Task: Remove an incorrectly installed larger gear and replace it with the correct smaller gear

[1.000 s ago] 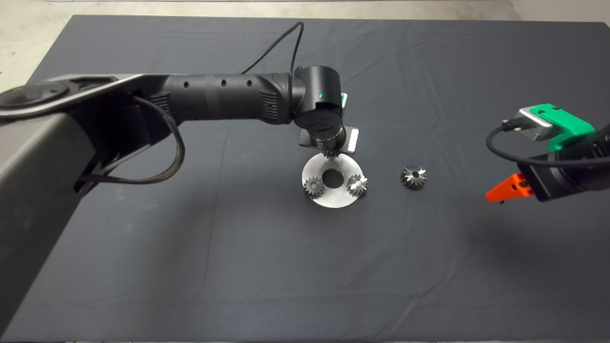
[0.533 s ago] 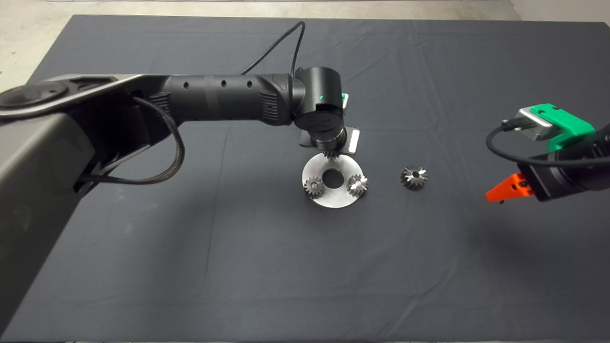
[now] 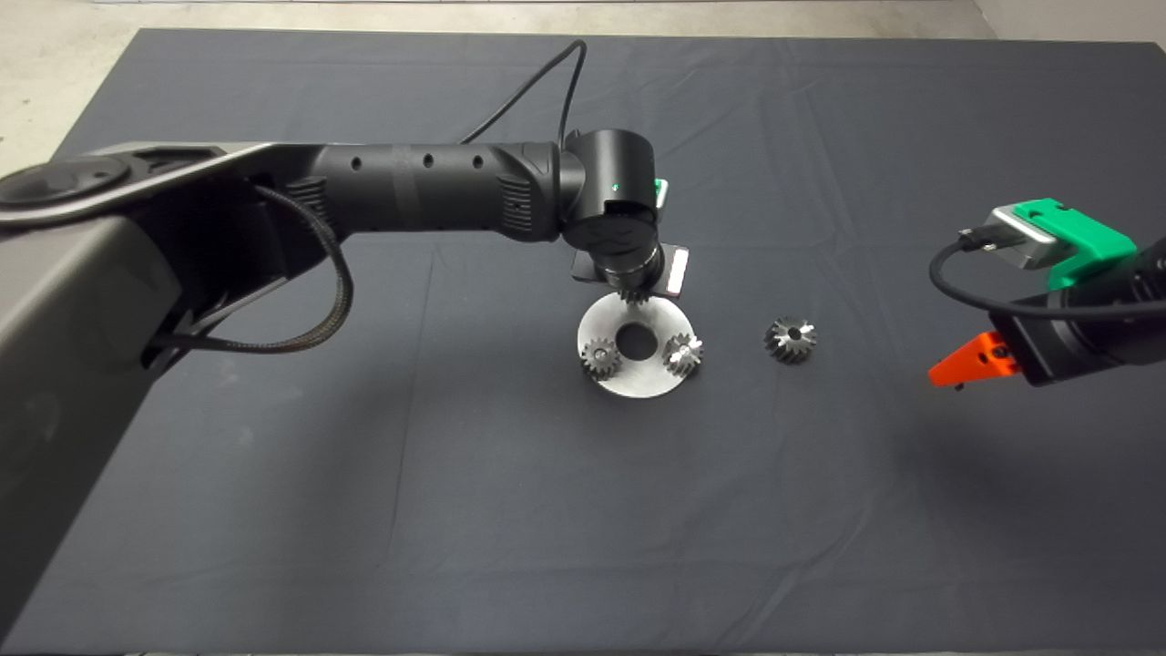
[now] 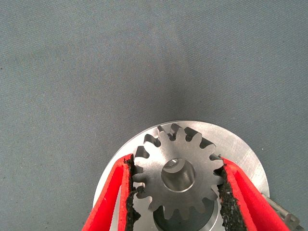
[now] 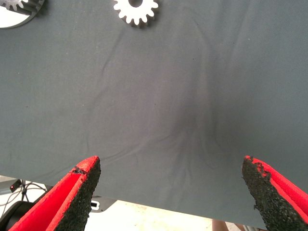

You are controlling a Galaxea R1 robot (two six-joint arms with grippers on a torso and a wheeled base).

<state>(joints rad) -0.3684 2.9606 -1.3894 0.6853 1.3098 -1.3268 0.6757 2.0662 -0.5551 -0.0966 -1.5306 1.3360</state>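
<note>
My left gripper (image 4: 175, 192) is shut on the smaller gear (image 4: 177, 175), a fine-toothed spur gear with a round centre hole. It holds the gear over the far edge of the round steel plate (image 3: 638, 383), and in the head view the gear (image 3: 631, 293) shows just under the wrist. The plate (image 4: 236, 147) also shows below the gear in the left wrist view. The larger gear (image 3: 790, 339), with flared teeth, lies on the mat to the right of the plate and also shows in the right wrist view (image 5: 136, 9). My right gripper (image 3: 947, 374) is open and empty near the mat's right edge.
Two other small gears (image 3: 600, 356) (image 3: 683, 353) sit on the plate, on either side of its centre hole (image 3: 637, 341). The left arm reaches across the mat from the left. A corner of the plate (image 5: 14, 17) shows in the right wrist view.
</note>
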